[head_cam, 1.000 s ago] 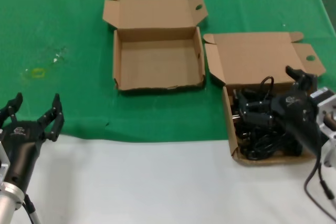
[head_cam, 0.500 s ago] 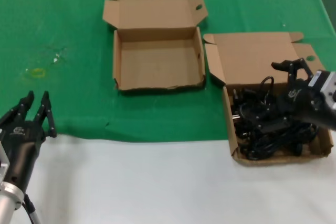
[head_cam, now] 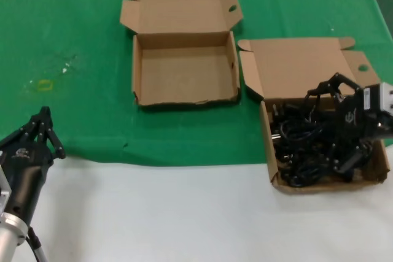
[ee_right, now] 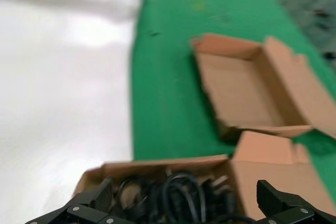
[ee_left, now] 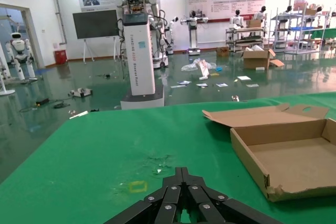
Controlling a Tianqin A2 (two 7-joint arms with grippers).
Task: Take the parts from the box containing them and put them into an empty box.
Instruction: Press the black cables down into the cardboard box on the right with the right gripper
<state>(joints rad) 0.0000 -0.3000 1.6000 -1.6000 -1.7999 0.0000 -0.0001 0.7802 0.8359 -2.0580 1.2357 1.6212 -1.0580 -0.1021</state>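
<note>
With the right gripper spread wide above the parts in the box containing them near the counter's right edge, it should sink around one coil before lifting toward the empty box, while the left gripper rests closed.

The black left gripper rests low at the left, fingers closed; the black right gripper hangs spread wide.
</note>
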